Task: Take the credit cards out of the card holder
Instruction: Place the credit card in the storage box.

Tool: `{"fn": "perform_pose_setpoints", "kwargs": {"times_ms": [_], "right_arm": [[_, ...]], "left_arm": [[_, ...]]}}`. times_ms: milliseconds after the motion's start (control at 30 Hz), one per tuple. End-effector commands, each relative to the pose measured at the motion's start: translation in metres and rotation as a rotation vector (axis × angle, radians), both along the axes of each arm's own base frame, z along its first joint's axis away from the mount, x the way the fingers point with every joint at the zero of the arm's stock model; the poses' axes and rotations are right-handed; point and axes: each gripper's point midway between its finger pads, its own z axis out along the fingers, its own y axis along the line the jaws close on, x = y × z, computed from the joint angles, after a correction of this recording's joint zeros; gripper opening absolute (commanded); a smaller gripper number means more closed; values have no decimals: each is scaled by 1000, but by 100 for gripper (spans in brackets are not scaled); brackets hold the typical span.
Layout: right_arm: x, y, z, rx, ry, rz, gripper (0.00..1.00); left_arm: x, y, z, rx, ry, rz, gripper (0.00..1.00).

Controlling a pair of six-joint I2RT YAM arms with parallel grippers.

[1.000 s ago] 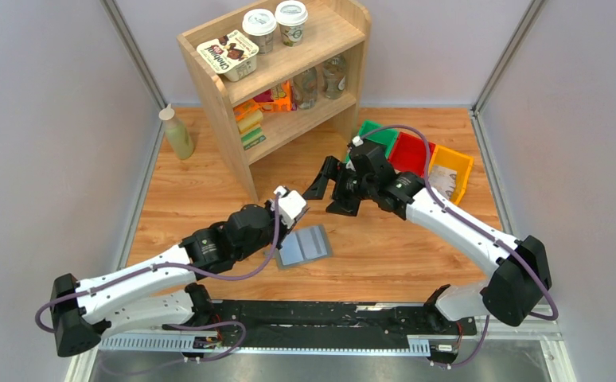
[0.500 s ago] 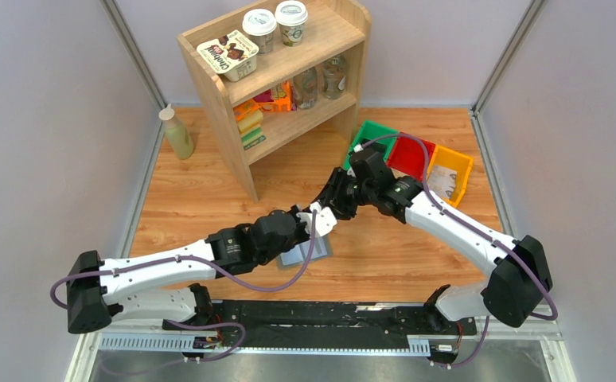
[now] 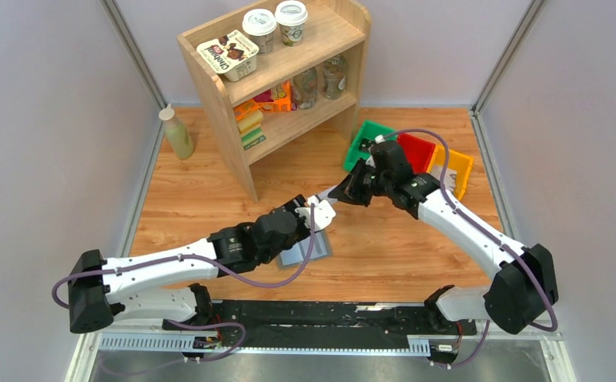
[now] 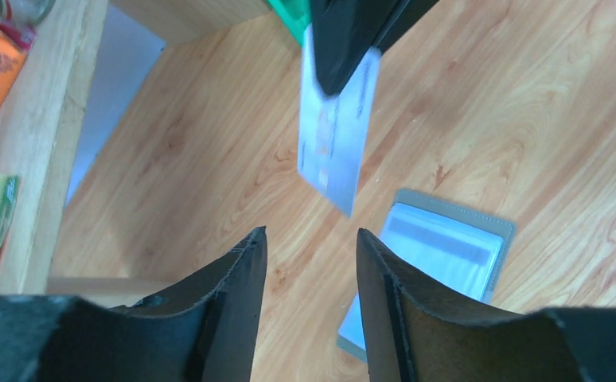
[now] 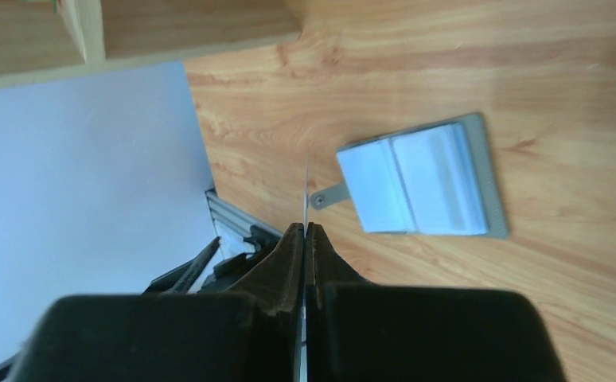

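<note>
My right fingers (image 5: 305, 232) are pressed together on one short end of a thin pale grey credit card (image 4: 333, 135), which I hold in the air above the wooden counter (image 3: 209, 199). The card's long axis runs straight out past my fingertips. Its free short end points down toward my left fingers (image 3: 321, 212), near them but not touching. From my right wrist the card shows only edge-on, a fine pale line between the pads. My left fingers stand apart with nothing between them, their gap roughly in line with the card's free end.

The flat grey card holder (image 5: 416, 179) lies open like a book on the counter. It is just beneath my left wrist, which partly hides it from above. Its long axis runs roughly left to right across the counter, a little skewed. The pale blue-grey inner pockets face up, and a small tab sticks out from one short edge. A darker band crosses one pocket; whether that is a card inside, I cannot tell.

Beyond my right arm three plastic bins sit side by side: green bin (image 3: 366, 135), red bin (image 3: 418, 148) and yellow bin (image 3: 460, 163). Something pale shows in the yellow one, mostly behind my arm; what the other two hold I cannot tell. The wooden shelf unit (image 3: 333, 32) at the far side carries two lidded paper cups (image 3: 291, 20) and a tub (image 3: 227, 54) on top, with bottles (image 3: 321, 79) and packets (image 3: 273, 97) on the boards below.
</note>
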Motion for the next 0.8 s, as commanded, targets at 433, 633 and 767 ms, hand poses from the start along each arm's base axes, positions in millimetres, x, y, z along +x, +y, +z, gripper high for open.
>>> {"fn": "perform_pose_setpoints", "kwargs": {"times_ms": [433, 633, 767], "right_arm": [[69, -282, -3, -417, -160, -580, 0], [84, -353, -23, -578, -134, -743, 0], [108, -370, -47, -634, -142, -704, 0]], "left_arm": [[7, 74, -34, -592, 551, 426, 79], [2, 84, -49, -642, 623, 466, 84], [-2, 85, -55, -660, 660, 480, 85]]}}
